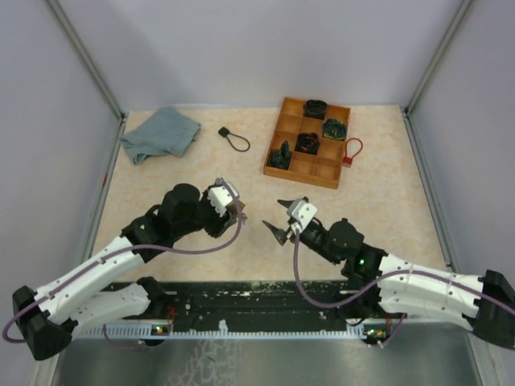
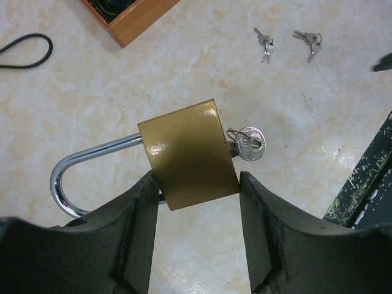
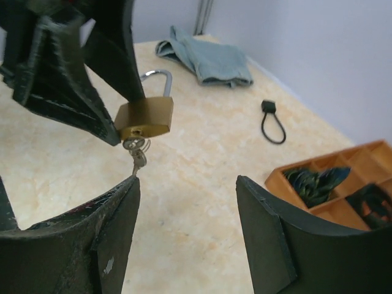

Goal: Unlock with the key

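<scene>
My left gripper is shut on a brass padlock and holds it above the table, with the chrome shackle pointing left. A silver key sits in the keyhole on the lock's right side. In the right wrist view the padlock hangs between the left fingers. The key and a second one on its ring dangle below it. My right gripper is open and holds nothing. Its left fingertip is a little short of the dangling key. From above, the right gripper faces the left gripper across a small gap.
A wooden compartment tray with dark items stands at the back right, with a red loop beside it. A blue cloth and a black loop lie at the back left. Two loose key pairs lie on the table.
</scene>
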`<state>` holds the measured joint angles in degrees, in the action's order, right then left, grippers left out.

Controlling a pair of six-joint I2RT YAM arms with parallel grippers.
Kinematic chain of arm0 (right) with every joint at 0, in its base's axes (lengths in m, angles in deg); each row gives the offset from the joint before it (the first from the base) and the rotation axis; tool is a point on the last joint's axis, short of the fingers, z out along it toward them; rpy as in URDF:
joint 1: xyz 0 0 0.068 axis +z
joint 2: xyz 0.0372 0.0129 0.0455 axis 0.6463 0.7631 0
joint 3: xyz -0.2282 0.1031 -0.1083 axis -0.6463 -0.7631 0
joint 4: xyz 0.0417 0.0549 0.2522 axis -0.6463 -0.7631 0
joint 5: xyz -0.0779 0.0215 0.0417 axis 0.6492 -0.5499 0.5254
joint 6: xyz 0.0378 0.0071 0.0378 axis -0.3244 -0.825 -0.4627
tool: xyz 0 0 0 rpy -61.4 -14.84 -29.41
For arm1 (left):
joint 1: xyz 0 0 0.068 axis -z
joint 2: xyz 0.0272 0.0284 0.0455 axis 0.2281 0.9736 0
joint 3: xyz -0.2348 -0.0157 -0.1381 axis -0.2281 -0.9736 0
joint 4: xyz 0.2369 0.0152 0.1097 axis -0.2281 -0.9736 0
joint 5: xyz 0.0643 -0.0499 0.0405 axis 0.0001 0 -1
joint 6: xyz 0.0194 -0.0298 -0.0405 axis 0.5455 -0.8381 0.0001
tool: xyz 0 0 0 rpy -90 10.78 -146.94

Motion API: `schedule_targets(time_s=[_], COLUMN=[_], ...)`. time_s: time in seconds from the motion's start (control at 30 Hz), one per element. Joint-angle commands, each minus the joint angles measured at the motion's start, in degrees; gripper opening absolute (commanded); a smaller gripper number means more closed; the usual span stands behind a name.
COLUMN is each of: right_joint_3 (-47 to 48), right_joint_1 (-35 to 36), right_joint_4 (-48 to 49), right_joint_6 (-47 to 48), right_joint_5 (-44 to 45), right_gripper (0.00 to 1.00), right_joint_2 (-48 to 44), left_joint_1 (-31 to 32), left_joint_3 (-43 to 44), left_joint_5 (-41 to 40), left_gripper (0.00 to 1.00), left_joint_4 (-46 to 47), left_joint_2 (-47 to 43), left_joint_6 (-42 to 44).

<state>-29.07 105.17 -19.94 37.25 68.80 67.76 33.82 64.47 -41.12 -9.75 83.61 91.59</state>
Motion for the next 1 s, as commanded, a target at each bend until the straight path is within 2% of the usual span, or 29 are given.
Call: schedule_targets(time_s=[0.0, 0.2, 0.43, 0.57, 0.73, 0.97], right_joint_3=[3.0, 1.0, 2.7, 2.8, 1.4, -0.2], right_joint_1=[-6.7, -15.1, -17.7, -18.2, -18.4, -18.5], right_joint_4=[0.2, 9.1, 10.9, 12.8, 15.8, 13.5], right_joint_6=[-20.6, -37.2, -49.3, -52.8, -54.8, -54.8], right_joint_5=[-8.2, -22.7, -27.3, -29.0, -30.1, -28.0], right_gripper=[0.64, 0.58, 0.49, 0.42, 0.32, 0.29], right_joint_2=[1.5, 4.4, 11.8, 15.0, 16.7, 16.2], left_joint_1=[0.9, 3.2, 9.9, 13.6, 15.0, 15.6], left_joint_3=[0.2, -1.9, -3.9, -3.5, -2.7, -2.9], left_joint_5=[1.0, -1.6, -10.2, -14.4, -17.4, -18.5], left_gripper=[0.00, 0.00, 0.00, 0.00, 0.00, 0.00], left_joint_4=[8.4, 11.5, 15.6, 16.5, 16.4, 17.5], left_joint_2=[-1.5, -1.3, -0.1, 2.2, 3.7, 3.5], left_joint_6=[2.4, 2.1, 4.3, 7.2, 9.8, 10.6])
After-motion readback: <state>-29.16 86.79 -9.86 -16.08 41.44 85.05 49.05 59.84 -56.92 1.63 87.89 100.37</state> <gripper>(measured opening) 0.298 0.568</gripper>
